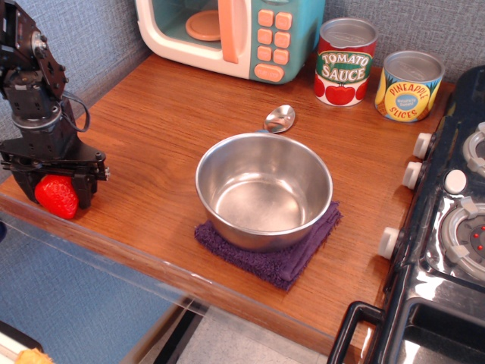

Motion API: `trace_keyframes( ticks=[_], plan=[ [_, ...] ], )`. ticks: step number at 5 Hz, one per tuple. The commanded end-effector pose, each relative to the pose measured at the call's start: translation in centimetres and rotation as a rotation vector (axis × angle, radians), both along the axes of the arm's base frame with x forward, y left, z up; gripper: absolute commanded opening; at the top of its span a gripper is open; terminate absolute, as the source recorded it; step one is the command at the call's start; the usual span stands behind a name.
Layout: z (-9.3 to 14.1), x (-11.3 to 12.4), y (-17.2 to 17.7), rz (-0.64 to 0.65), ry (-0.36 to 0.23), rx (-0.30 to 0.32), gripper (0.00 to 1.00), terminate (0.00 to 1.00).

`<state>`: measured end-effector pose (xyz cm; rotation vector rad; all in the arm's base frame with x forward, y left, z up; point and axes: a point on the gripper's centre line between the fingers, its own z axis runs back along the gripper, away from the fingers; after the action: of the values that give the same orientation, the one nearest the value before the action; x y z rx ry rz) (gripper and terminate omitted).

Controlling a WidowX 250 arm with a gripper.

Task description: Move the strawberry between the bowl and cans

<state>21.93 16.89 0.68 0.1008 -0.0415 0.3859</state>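
— Where is the strawberry?
— I see it at the tabletop's front-left corner, pinched between my gripper's jaws, well apart from the steel bowl.
— And the cans?
— Tomato sauce can and pineapple slices can stand at the back right, behind the bowl, which sits on a purple cloth.

I work in a toy play kitchen: a wooden counter carries a pastel toy microwave, a black toy stove with knobs, and two labelled cans.
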Motion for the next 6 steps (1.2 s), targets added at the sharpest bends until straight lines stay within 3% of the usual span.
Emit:
trace_keyframes(
  ticks=[1,2,3,4,5,6],
  plan=[
    [6.5,3.6,-2.7,-0.087,-0.078,-0.023,0.00,0.00],
    [11.2,7.2,-6.6,-0.169,-0.108,-0.001,0.00,0.00],
    [13.6,11.2,-11.5,-0.259,-0.115,-0.040,0.00,0.00],
    [12.5,15.4,-16.8,-0.320,-0.067,-0.024,0.00,0.00],
    [9.6,18.0,-20.1,-0.311,-0.067,0.004,0.00,0.00],
    [6.7,19.4,-21.3,-0.311,-0.077,0.048,0.00,0.00]
  ],
)
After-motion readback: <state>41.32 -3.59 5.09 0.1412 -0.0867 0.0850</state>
